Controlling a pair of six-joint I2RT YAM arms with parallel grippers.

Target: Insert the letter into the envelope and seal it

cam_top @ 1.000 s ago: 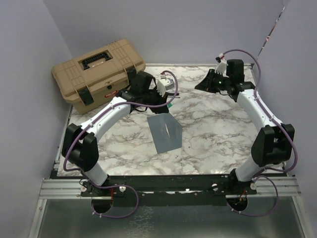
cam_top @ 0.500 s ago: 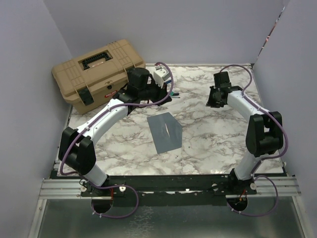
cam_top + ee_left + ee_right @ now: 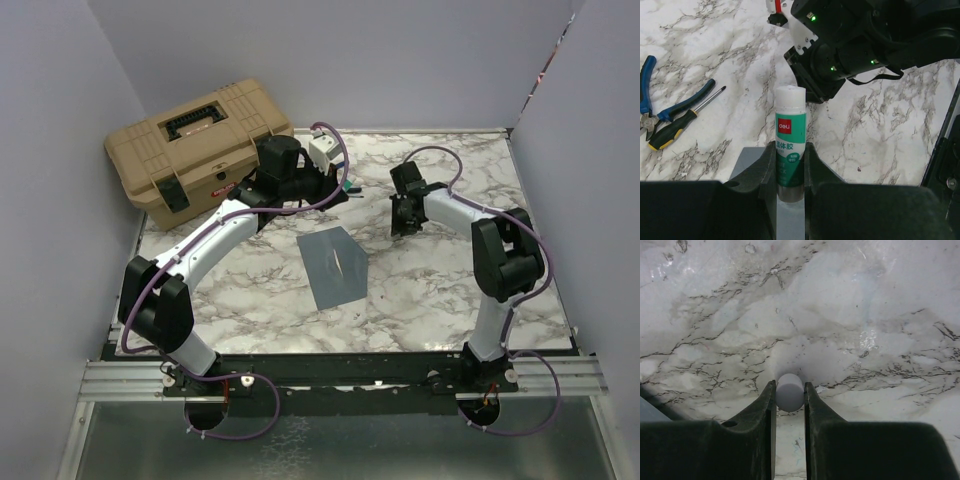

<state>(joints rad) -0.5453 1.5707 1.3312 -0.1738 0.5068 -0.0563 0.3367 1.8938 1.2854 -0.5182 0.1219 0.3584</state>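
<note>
One envelope [image 3: 335, 265] lay flat at the centre of the table [image 3: 420, 290] in the top view; the letter was visible nowhere. The left arm [image 3: 215, 235] stood bent toward its twelve o'clock, the right arm [image 3: 455, 210] sharply folded at its two o'clock.

Left wrist view: the left gripper [image 3: 790, 157] was clamped on a glue stick [image 3: 790, 132].

Right wrist view: the right gripper [image 3: 789, 392] pinched a white cap [image 3: 790, 385], apparently the stick's.

Judged thin, light and limp, the envelope would best be taken by a flap edge.

Glue stick [image 3: 790, 150] between jaws; pliers [image 3: 687, 100] well apart
</note>
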